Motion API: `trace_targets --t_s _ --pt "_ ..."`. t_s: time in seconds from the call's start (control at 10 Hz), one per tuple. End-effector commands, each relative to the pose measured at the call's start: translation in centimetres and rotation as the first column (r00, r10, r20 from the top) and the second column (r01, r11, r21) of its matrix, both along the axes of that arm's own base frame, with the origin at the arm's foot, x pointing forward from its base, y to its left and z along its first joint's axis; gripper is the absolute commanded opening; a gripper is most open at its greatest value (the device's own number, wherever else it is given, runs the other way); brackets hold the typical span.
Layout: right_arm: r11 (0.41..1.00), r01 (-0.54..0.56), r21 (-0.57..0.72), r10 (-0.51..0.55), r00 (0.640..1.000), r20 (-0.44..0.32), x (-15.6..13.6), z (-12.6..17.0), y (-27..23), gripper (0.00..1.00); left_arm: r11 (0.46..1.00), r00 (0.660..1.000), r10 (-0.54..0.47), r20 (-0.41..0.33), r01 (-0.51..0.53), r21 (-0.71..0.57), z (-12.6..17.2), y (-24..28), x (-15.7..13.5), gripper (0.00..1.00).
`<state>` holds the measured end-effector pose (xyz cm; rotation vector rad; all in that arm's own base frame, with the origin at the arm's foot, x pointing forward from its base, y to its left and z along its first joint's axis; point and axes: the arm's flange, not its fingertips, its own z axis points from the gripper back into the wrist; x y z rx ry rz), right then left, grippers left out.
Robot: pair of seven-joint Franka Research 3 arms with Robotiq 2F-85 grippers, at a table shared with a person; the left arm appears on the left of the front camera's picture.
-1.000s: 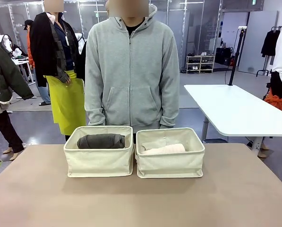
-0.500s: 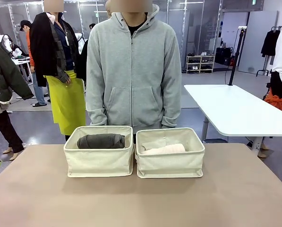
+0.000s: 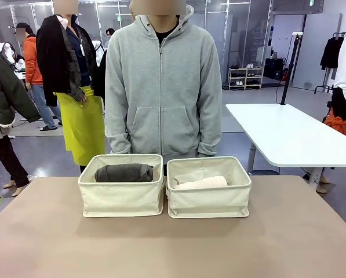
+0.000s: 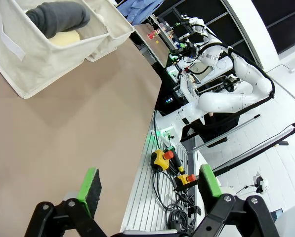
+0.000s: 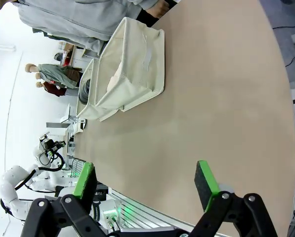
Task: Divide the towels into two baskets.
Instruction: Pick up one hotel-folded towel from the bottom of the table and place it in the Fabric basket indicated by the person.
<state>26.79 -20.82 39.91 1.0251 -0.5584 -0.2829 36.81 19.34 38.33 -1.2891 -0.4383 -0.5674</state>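
We see two baskets touching side by side near the bench's [image 3: 173,243] far edge: the left basket [image 3: 121,200] holds the grey towel [image 3: 124,172] over a yellow towel [image 4: 67,38], the right basket [image 3: 208,201] a pale towel [image 3: 201,183]. Our left end effector [image 4: 149,190] and right end effector [image 5: 145,183] hang open, empty.

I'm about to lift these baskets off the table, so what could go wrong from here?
The baskets touch side by side, so lifting one may drag the other. Their soft walls could sag and let the grey towel or the pale towel roll out. Both grippers, left and right, stand open nearby.
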Motion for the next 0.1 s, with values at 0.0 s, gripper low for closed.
trace_targets --t_s 0.0 --pt "1.000 -0.002 0.010 0.002 1.000 0.011 -0.01 0.23 0.09 1.00 1.000 1.000 0.001 -0.005 -0.001 0.002 0.27 0.02 -0.45 1.00"
